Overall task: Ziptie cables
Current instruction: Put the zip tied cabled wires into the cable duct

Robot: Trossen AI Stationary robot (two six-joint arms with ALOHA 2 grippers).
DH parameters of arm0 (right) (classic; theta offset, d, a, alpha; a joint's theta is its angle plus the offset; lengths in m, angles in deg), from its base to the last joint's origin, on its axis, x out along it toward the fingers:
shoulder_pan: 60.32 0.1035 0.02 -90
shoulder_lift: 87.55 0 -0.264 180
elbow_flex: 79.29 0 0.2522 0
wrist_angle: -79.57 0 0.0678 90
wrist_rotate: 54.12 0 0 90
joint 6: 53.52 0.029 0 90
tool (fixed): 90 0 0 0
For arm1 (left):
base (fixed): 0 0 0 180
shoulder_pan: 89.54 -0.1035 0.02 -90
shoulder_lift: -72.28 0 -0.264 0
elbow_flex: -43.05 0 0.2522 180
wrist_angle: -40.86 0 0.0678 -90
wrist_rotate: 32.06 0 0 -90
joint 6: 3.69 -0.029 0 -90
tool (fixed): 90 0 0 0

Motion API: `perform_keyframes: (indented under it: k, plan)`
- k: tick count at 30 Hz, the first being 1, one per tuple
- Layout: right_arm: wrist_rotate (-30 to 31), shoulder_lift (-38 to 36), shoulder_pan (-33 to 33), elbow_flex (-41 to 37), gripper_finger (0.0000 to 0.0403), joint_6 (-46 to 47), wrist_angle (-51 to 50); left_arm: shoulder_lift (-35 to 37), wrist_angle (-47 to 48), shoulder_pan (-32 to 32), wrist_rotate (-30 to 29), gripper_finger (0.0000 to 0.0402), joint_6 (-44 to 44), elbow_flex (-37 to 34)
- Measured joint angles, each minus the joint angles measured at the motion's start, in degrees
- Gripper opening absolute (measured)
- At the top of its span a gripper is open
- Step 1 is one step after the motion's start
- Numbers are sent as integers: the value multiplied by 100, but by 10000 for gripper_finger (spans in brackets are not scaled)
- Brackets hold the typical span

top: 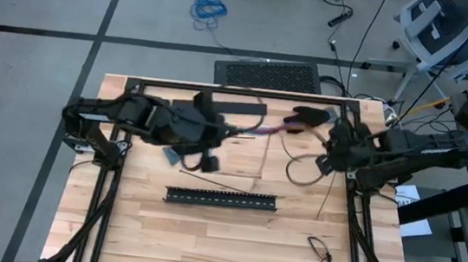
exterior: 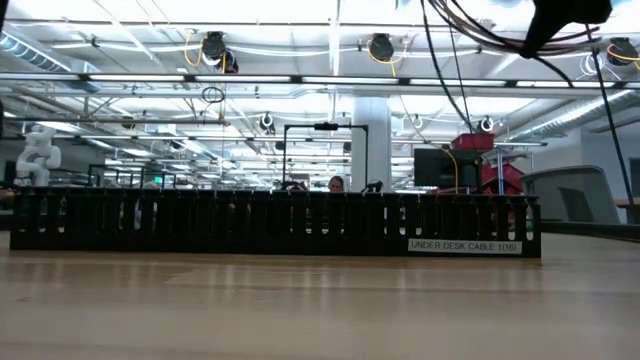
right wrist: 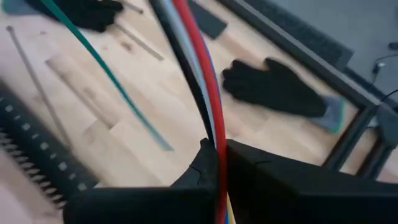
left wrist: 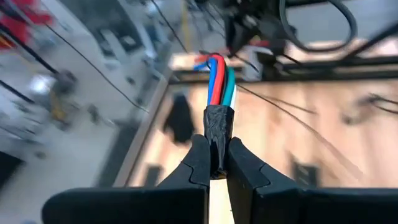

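Observation:
The cables [top: 271, 128] stretch in the air as a bundle between my two grippers, above the table's far half; a loop of them [top: 299, 170] curves beside my right gripper. In the left wrist view the bundle shows red, blue and green wires [left wrist: 217, 78] coming out of a black taped end. My left gripper [top: 232, 131] is shut on that end. My right gripper [top: 326, 155] is shut on the wires farther along [right wrist: 214, 118]. A loose green wire [right wrist: 106, 74] runs apart from the bundle. In the low view the cables hang at the top right [exterior: 480, 30]. My left gripper pinches the bundle's black taped end [left wrist: 219, 127] between its two fingers. The wires run straight on from the fingers, along them. The end is lifted clear of the table. My right gripper pinches several wires of the bundle, red, blue and black [right wrist: 216, 146], between its two fingers. The wires pass through the fingers and run on ahead, clear of the table. The gripper itself hides the exact place of contact.
A long black slotted bar [top: 222, 200] lies across the table's middle. Thin black strips [top: 212, 177] lie just beyond it. One black glove [top: 310, 115] lies at the far edge, another [top: 188, 156] under my left arm. A pair of black-framed glasses lies near right.

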Motion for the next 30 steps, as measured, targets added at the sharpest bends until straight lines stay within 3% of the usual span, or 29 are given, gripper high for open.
perform_keyframes:
  k: [4,9,21,30]
  plan:
    - [-3,300,594,4,0,891,-89,109,647,340,254,25,806,0]
    - [41,697,1187,12,0,1998,-398,52,308,701,365,25,526,-9]
    - [-65,833,2505,-24,0,3796,-672,-159,-504,-186,1648,25,-705,-9]
    - [-414,807,3132,-1002,1,5043,-665,-927,-141,-704,2375,25,-1301,-12]
